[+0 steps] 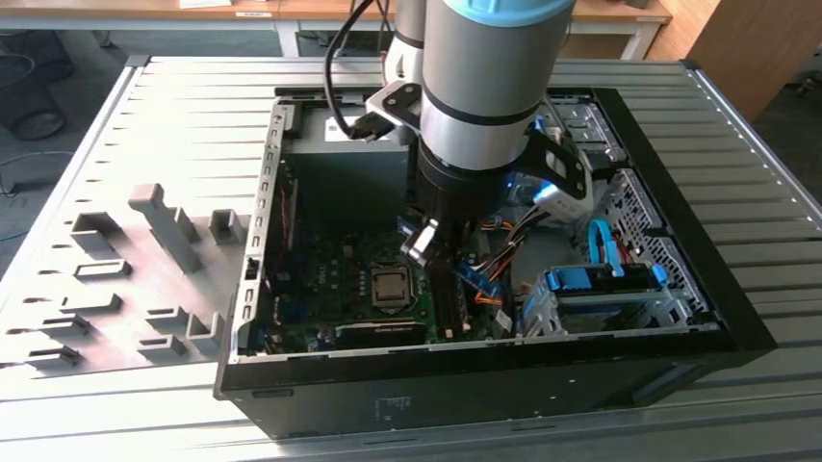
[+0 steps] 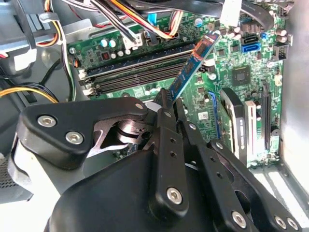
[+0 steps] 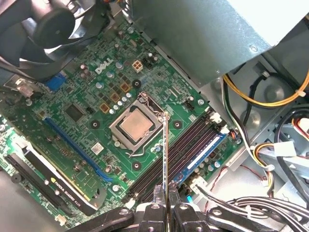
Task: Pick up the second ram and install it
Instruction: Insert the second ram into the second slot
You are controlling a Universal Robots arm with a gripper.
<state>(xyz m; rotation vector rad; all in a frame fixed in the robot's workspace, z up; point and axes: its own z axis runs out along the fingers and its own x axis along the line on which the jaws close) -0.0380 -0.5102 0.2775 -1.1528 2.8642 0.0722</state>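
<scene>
The tool (image 2: pixel 169 100) clamps second ram (image 2: pixel 193 66) (cables (image 2: pixel 126 19) nearby), apparently over slots (image 2: pixel 135 65).

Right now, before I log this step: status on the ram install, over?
Fingers shut on second ram. Ram held above memory slots, not seated. Cables beside the slots, not across them.

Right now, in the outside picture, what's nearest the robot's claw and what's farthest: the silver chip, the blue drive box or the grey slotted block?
From the gripper holding the memory stick:
1. Silver chip, on the board beside it.
2. Blue drive box, inside the case, at the exterior view's right.
3. Grey slotted block, outside the case, at the exterior view's left.
</scene>
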